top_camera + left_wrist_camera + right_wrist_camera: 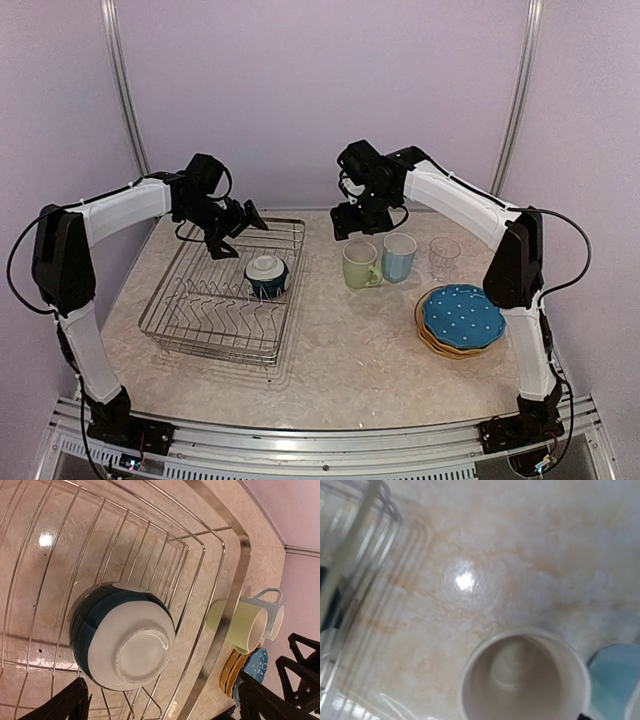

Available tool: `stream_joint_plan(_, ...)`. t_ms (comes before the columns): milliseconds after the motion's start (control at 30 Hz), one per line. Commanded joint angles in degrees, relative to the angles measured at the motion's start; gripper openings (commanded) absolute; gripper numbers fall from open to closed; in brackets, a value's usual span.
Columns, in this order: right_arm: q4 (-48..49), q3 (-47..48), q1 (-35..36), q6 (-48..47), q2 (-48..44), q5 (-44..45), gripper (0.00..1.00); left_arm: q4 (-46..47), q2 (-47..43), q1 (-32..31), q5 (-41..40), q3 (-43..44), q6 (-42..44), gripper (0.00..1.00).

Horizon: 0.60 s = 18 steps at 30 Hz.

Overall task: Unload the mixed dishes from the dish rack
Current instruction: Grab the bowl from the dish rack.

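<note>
The silver wire dish rack (200,320) holds only the dark-teal bowl (267,275), which is tipped on its prongs with its white base up (122,635). My left gripper (235,228) is open and empty above the rack's far end, its fingertips (65,705) wide apart beyond the bowl. My right gripper (353,225) hovers open just above the light green mug (360,265) (525,680). The light blue mug (398,257), the clear glass (444,257) and the plate stack (460,318), blue dotted on top of orange-yellow, stand on the table to the right. The cream plate is hidden.
The rack (235,580) lies left of centre on the marbled table (350,350). The mugs (240,625) stand close to its right rim. Purple walls with metal posts (520,100) close the back.
</note>
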Motion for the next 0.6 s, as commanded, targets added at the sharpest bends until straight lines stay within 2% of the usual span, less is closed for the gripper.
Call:
stream_joint_plan(0, -0.2, 0.1, 1.1, 0.8, -4.1, 2.6, 0.81, -5.8, 3.1, -1.1, -2.3, 1.0, -6.1, 0.99)
stream_joint_plan(167, 1.4, -1.8, 1.8, 1.2, -5.7, 3.1, 0.82, -6.2, 4.9, -0.9, -1.5, 0.9, -7.5, 0.99)
stream_joint_plan(400, 1.3, -2.2, 2.6, 1.0, -6.6, 4.3, 0.82, -7.1, 7.4, 0.2, -4.4, 1.2, -6.8, 0.99)
stream_joint_plan(567, 3.1, -4.6, 2.8, 1.1, -8.4, 4.8, 0.82, -4.5, 9.5, 0.6, 0.0, 0.9, -5.2, 0.99)
